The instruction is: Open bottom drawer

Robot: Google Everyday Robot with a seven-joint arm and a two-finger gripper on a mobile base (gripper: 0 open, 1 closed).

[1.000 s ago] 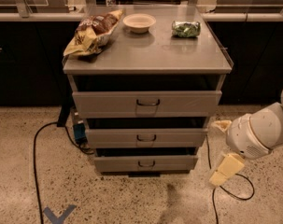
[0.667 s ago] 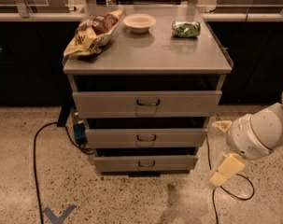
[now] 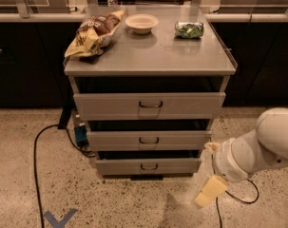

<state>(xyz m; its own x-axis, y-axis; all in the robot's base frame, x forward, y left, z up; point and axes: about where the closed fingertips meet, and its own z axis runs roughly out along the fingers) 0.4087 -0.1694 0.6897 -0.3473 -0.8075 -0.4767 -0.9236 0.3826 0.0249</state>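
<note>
Fingers (image 3: pixel 211 190) spread apart, empty; I see the gripper (image 3: pixel 211 169) low, just right of the bottom drawer (image 3: pixel 148 166), not touching it.

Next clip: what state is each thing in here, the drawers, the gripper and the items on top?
bottom drawer: looks shut, handle untouched
middle drawer: looks shut
top drawer: looks shut
gripper: low, right of the cabinet, apart from the drawers
chip bag: lying on its side on the cabinet
bowl: upright, looks empty
green packet: lying flat on the cabinet
</note>
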